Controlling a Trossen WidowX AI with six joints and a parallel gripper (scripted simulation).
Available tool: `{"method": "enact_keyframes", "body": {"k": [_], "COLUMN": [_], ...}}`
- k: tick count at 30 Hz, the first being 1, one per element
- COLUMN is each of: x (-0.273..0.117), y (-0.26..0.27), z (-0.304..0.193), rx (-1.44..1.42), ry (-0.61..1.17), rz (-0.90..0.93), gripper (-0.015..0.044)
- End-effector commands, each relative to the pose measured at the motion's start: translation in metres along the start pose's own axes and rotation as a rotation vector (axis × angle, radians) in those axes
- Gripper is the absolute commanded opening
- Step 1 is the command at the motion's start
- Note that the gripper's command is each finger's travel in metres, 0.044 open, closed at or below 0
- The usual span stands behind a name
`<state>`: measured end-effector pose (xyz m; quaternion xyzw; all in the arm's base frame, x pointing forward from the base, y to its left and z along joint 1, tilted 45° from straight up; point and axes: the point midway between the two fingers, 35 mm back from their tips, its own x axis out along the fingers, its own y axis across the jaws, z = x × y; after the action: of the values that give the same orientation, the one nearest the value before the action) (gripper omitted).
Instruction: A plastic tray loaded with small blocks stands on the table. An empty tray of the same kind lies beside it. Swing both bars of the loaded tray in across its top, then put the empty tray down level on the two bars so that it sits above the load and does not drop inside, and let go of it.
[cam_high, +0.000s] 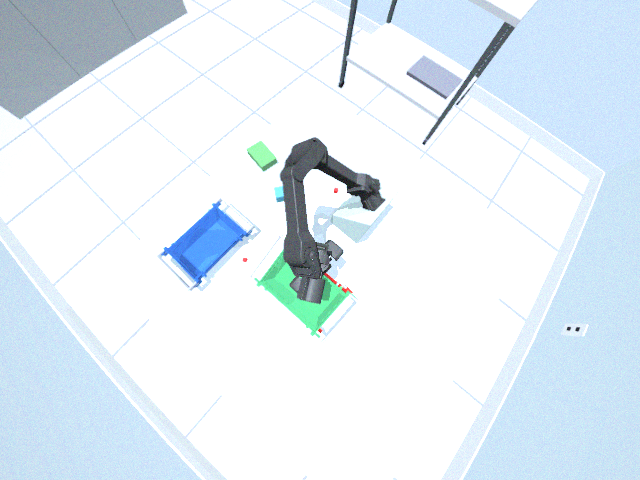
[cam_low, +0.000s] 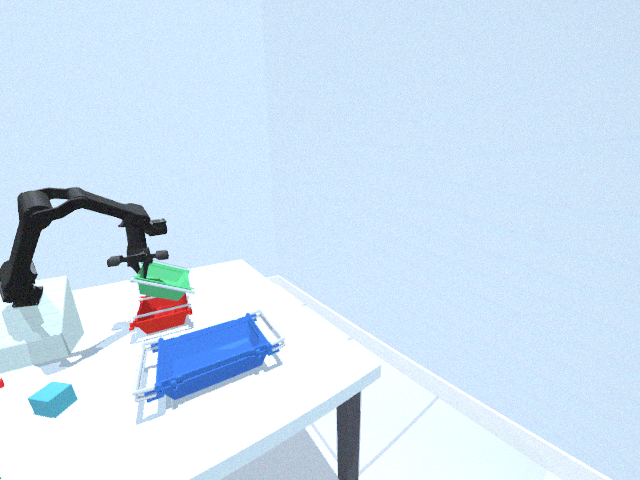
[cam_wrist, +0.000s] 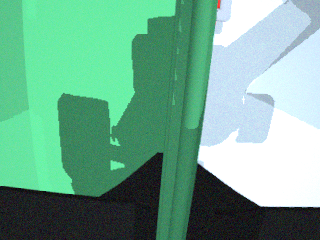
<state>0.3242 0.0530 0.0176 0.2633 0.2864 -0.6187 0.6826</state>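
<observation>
My gripper (cam_low: 143, 276) (cam_wrist: 170, 162) is shut on the long side rim of the empty green tray (cam_high: 289, 297) (cam_low: 162, 290) (cam_wrist: 75, 50). The green tray hangs just above the red tray (cam_high: 343, 289) (cam_low: 164, 322) and looks tilted in the exterior view, lower at the right. The green tray's bars stand out over its ends. In the exterior view, the red tray's front wire bar (cam_low: 162, 311) runs across its top; the other bar is mostly hidden behind the green tray. The red tray's load is hidden. I cannot tell whether the green tray touches the bars.
An empty blue tray (cam_high: 206, 242) (cam_low: 222, 374) stands nearby, its bars out over its ends. A teal block (cam_high: 279, 193) (cam_low: 52, 398), a green block (cam_high: 262, 155) and small red cubes (cam_high: 336, 190) (cam_high: 245, 259) lie about. The arm's pale base (cam_high: 356, 223) (cam_low: 38, 346) stands beside the trays.
</observation>
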Motion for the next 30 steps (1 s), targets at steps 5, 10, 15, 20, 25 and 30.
{"method": "enact_keyframes", "body": {"k": [5,10,15,20,25,30], "x": [0.011,0.022,0.031,0.032,0.035,0.040], "y": [0.003,0.002,0.001,-0.002,-0.005,-0.010], "z": [-0.001,-0.001,0.000,0.001,0.001,0.001], "rx": [-0.006,-0.006,-0.006,-0.006,-0.006,-0.006], "ry": [-0.003,-0.004,-0.005,-0.005,-0.006,-0.006], "rz": [0.025,0.025,0.025,0.025,0.024,0.024], "gripper": [0.0000,0.0000,0.0000,0.0000,0.0000,0.0000]}}
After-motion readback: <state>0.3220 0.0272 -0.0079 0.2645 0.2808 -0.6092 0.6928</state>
